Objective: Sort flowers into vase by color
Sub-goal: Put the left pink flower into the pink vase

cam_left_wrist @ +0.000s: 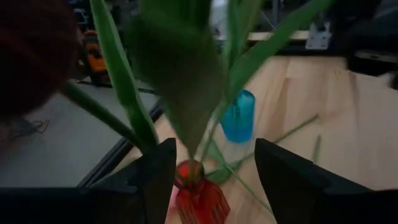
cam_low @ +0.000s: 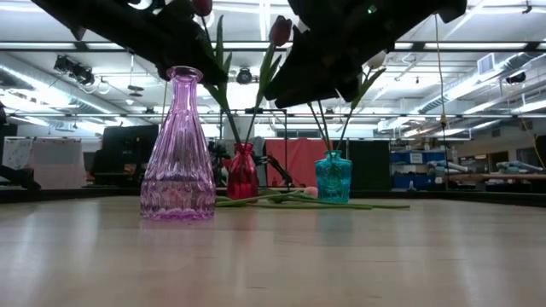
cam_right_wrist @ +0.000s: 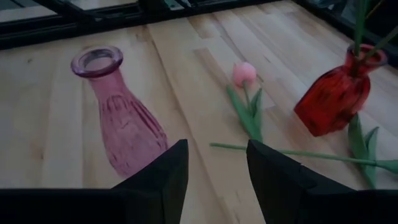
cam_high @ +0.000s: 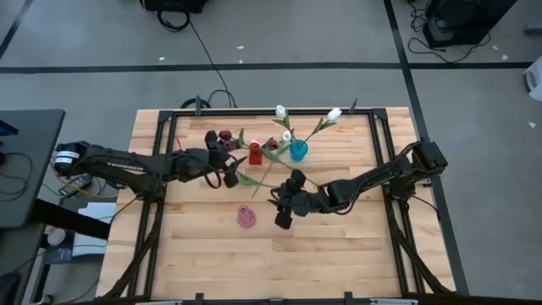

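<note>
Red vase (cam_right_wrist: 334,93) holds maroon tulips (cam_high: 225,135).

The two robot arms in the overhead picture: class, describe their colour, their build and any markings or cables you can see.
Both arms are black and jointed, made of slim tube-like links. The left arm carries pale lettering along one link and a white-and-orange fitting near its base. The right arm ends in a blocky black joint at its base. Each gripper has two flat, matte dark fingers.

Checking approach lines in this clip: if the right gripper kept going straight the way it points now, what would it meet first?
Probably the thin green stem lying across the table just ahead of the right gripper, whose jaws are open and empty. The pink tulip lies beyond it; the pink vase stands off to one side. Depth is uncertain.
</note>
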You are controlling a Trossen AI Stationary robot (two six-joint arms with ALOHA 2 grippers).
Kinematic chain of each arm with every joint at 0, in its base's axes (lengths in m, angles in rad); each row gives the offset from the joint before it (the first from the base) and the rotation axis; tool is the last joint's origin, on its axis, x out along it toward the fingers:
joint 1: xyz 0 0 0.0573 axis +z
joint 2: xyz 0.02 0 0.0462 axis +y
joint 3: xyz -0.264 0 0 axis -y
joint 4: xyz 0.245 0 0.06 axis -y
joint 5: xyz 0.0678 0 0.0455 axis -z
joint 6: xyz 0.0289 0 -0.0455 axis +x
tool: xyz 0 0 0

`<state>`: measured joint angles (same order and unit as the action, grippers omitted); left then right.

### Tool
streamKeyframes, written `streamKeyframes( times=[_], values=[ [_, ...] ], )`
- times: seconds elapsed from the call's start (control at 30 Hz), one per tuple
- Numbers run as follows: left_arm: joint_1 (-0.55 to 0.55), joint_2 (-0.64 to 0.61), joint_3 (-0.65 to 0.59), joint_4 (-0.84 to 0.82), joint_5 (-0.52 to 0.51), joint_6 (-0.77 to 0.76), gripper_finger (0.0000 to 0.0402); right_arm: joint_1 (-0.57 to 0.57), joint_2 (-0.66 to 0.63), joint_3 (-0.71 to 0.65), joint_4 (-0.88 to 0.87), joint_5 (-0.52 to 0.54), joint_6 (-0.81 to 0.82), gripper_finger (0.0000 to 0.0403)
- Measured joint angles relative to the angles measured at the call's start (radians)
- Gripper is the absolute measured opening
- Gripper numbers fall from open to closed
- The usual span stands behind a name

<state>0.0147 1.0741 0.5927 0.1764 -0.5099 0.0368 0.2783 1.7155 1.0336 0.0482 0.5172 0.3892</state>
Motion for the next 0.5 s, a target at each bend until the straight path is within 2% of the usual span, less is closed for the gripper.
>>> streamKeyframes(
  times=[0.4,0.5],
  values=[
    [-0.03,-0.12,0.002,0.047,-0.028,0.062,0.0214,-0.011,0.0,0.0,0.026,-0.04,-0.001,0.0174],
    [-0.03,-0.119,0.047,0.024,-0.019,0.069,0.0214,-0.011,0.0,0.0,0.039,-0.04,-0.018,0.0174]
  ],
)
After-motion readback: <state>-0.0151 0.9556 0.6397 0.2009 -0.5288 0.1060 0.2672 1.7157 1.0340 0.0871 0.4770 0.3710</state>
